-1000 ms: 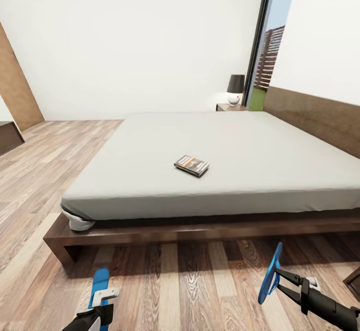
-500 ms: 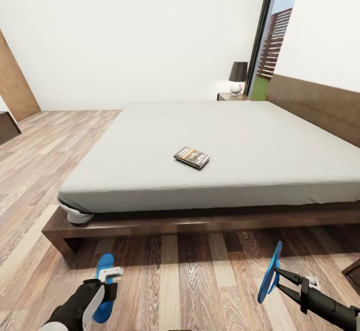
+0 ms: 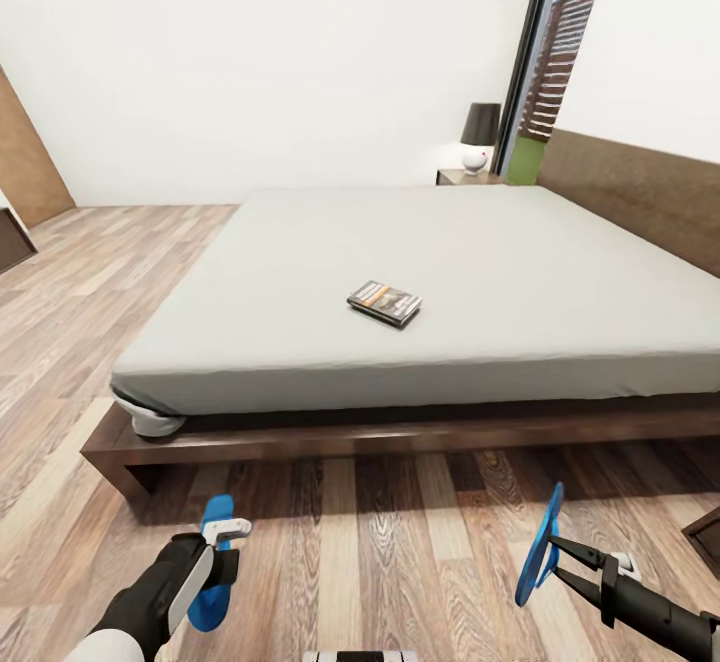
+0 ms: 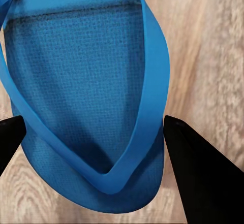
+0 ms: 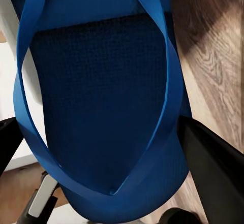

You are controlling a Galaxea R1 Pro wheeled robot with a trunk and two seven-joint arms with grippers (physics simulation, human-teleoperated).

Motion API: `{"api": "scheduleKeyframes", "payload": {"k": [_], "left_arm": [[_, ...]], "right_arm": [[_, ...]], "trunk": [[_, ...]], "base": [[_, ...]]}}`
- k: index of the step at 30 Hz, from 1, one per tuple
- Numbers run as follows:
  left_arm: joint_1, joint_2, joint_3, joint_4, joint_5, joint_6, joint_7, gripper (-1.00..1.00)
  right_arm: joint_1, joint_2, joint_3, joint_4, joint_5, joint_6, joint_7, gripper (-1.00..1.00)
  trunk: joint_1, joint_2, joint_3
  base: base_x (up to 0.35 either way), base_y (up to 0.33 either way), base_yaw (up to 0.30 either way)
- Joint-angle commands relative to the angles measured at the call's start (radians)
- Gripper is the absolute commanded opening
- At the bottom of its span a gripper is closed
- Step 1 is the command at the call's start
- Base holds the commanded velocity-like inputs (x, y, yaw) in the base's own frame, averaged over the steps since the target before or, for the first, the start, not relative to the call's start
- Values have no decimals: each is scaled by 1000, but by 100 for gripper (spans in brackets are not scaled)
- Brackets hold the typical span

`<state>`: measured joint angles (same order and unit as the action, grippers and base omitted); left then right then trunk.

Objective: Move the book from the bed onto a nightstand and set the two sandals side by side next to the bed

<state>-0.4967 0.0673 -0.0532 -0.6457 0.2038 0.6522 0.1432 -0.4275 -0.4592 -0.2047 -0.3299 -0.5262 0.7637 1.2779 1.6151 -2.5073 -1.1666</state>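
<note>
Currently your left gripper point(image 3: 222, 540) is clenched on one blue sandal point(image 3: 212, 564), held flat just over the wood floor point(image 3: 380, 552). Your right gripper point(image 3: 553, 550) grasps the second sandal point(image 3: 540, 546) on edge, upright, well apart from the first. Beyond both grippers, the book point(image 3: 384, 302) lies on the bed point(image 3: 450, 282); the nightstand point(image 3: 468, 177) stands at its far corner.

The left arm point(image 3: 165, 597) has a white shell panel over black casing, ending in a black wrist and a small white bracket at the left gripper point(image 3: 222, 540). The right arm point(image 3: 655, 614) is a slim black tube with a black collar and a white fitting; the right gripper point(image 3: 555, 552) has thin black fingers point(image 3: 575, 548). Wrist views show black wedge-shaped fingertips point(image 4: 203, 173).
</note>
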Motion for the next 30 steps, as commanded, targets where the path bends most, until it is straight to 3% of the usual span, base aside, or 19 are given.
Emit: {"api": "scheduleKeyframes", "payload": {"k": [1,30], "left_arm": [[0,0,-7,-2,8,4,8,-100],[0,-1,-7,-3,9,-21,5,-100]], "right_arm": [[0,0,-2,0,-3,8,1,-100],[0,1,-1,0,-3,7,1,-100]], "trunk": [[0,-1,-5],[13,-7,-117]], "base": [[0,0,0],[0,0,0]]}}
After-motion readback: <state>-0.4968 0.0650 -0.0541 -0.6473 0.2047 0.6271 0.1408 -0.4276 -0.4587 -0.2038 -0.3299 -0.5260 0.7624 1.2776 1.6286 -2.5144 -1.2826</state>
